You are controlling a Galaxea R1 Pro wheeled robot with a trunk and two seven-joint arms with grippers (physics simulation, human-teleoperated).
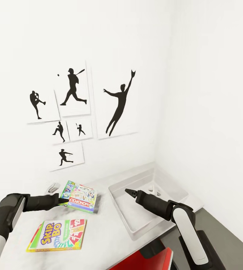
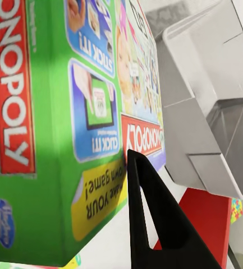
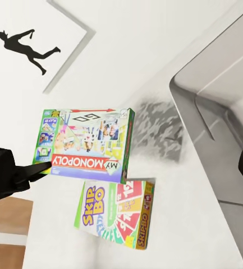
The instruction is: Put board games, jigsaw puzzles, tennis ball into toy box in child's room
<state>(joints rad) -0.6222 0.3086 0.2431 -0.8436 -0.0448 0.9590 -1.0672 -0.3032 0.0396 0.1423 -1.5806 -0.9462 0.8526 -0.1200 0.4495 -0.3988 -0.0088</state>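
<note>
Two games show: the left gripper is clamped on the Monopoly box, lifted over the table at 9 o'clock from the bin, Skip-Bo lying at 7 o'clock; right gripper's opening unclear.

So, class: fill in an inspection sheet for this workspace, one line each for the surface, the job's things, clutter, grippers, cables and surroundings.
Surface: pale grey table, in a white-walled corner.
Job's things: Monopoly box held off the table, its shadow beneath in the right wrist view; Skip-Bo box lying flat; grey toy box beside them, no toys seen inside.
Clutter: nothing seen.
Grippers: left gripper shut on the Monopoly box's edge; right gripper over the toy box, jaws unclear.
Cables: nothing seen.
Surroundings: black silhouette pictures; a red object below the table edge.
</note>
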